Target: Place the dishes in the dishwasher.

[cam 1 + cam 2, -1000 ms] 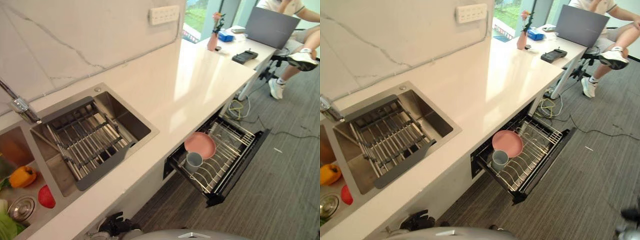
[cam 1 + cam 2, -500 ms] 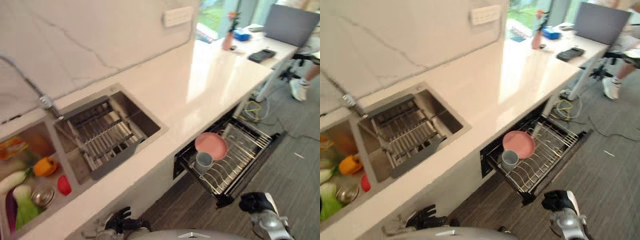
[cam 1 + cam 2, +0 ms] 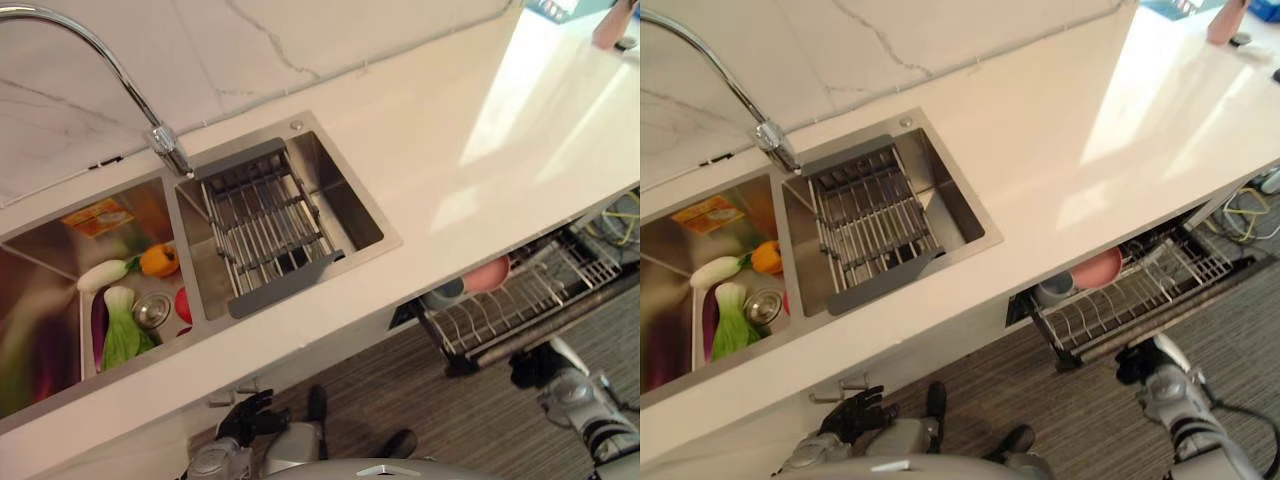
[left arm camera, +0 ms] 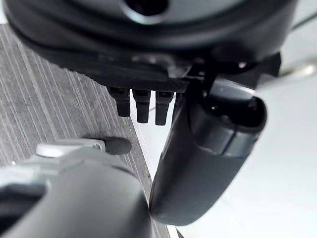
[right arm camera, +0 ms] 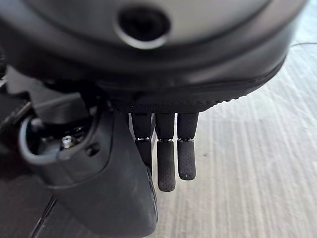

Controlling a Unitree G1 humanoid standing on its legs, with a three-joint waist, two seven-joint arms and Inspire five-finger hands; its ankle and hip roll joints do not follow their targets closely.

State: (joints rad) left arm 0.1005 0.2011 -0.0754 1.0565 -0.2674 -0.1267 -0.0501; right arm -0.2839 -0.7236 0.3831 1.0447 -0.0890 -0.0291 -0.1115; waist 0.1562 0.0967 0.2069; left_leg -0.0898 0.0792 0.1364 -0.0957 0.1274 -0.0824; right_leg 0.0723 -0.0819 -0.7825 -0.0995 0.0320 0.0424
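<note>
While empty, robot hand (image 5: 163, 163) hangs loose.

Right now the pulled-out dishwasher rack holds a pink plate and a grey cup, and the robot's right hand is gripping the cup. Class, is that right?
Not quite. The right hand grips nothing: it hangs closed above the floor in front of the dishwasher rack, as the right wrist view shows. The pink plate and grey cup do sit in the rack.

A steel double sink (image 3: 385, 238) holds a grey wire drying rack (image 3: 268, 232); beside it, vegetables (image 3: 120, 300). A pink plate (image 3: 487, 273) sits in the open dishwasher rack (image 3: 520, 305).
</note>
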